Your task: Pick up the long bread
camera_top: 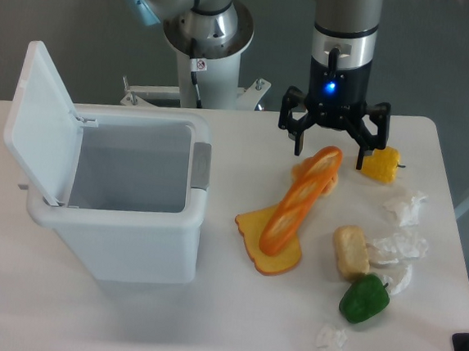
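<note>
My gripper [330,147] hangs with jaws spread wide above the far tip of the long bread [300,200], which lies diagonally across the bread slice [271,244], mid-tabletop, right of the bin [125,203].

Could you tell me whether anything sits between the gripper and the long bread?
Nothing visible does. The open gripper hangs well above the upper end of the long bread, which lies on top of the bread slice, uncovered.
</note>
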Action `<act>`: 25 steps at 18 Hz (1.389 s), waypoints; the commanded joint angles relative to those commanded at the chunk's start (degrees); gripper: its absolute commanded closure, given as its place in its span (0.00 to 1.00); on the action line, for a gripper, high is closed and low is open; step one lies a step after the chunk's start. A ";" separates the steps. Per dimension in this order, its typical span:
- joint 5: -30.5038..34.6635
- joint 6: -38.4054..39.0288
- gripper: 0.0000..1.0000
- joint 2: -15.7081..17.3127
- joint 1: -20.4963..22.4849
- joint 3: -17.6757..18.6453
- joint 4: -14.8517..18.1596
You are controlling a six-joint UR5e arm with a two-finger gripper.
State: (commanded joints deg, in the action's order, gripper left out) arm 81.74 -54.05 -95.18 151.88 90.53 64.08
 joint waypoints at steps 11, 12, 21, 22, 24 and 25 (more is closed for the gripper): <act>0.52 -0.18 0.00 -0.27 -0.17 6.23 -5.02; 0.53 -0.18 0.00 0.08 -0.18 7.81 -5.01; 1.49 -0.62 0.00 1.31 0.44 11.43 -2.73; 1.58 -0.62 0.00 1.31 0.53 11.43 -2.64; 1.67 -0.79 0.00 1.23 0.70 11.51 -2.47; 1.67 -0.79 0.00 1.23 0.88 11.69 -2.29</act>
State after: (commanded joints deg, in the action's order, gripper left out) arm 83.41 -54.84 -93.96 152.75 102.22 61.79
